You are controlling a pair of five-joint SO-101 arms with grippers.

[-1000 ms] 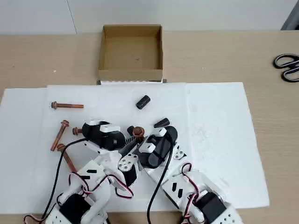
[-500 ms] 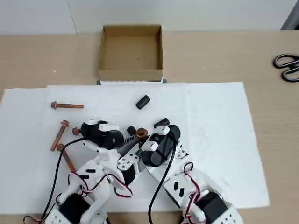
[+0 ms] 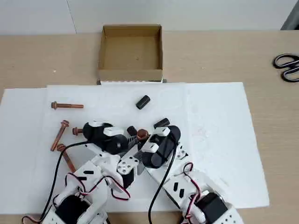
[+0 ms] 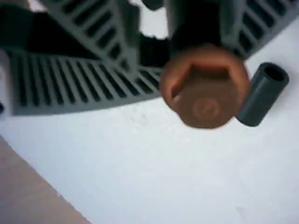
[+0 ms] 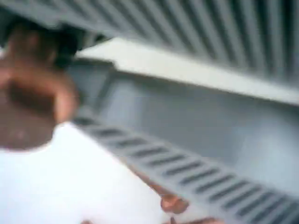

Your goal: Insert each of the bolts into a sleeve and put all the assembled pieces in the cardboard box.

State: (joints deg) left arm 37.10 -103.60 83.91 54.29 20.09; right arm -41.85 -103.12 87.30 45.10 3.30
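Observation:
My two grippers meet over the white sheet, left gripper (image 3: pixel 131 140) and right gripper (image 3: pixel 144 141) tip to tip. Between them is a copper bolt (image 3: pixel 141 134), whose hex head (image 4: pixel 205 88) shows large in the left wrist view and again as a blurred bolt head (image 5: pixel 28 107) in the right wrist view. A black sleeve (image 3: pixel 131 130) sits right against it, with grey ribbed fingers (image 4: pixel 70 70) around both. The right gripper looks shut on the bolt and the left on the sleeve. The cardboard box (image 3: pixel 107 51) stands at the back.
Two loose sleeves lie on the sheet, one sleeve (image 3: pixel 143 101) toward the box and another (image 3: pixel 161 122) beside the right gripper. Several spare bolts (image 3: pixel 67 105) lie at the left. Scissors (image 3: pixel 287 66) rest at the far right edge.
The bolt head has shifted slightly right and toward the front. The left gripper has closed in on it from the left, and the right arm has edged forward.

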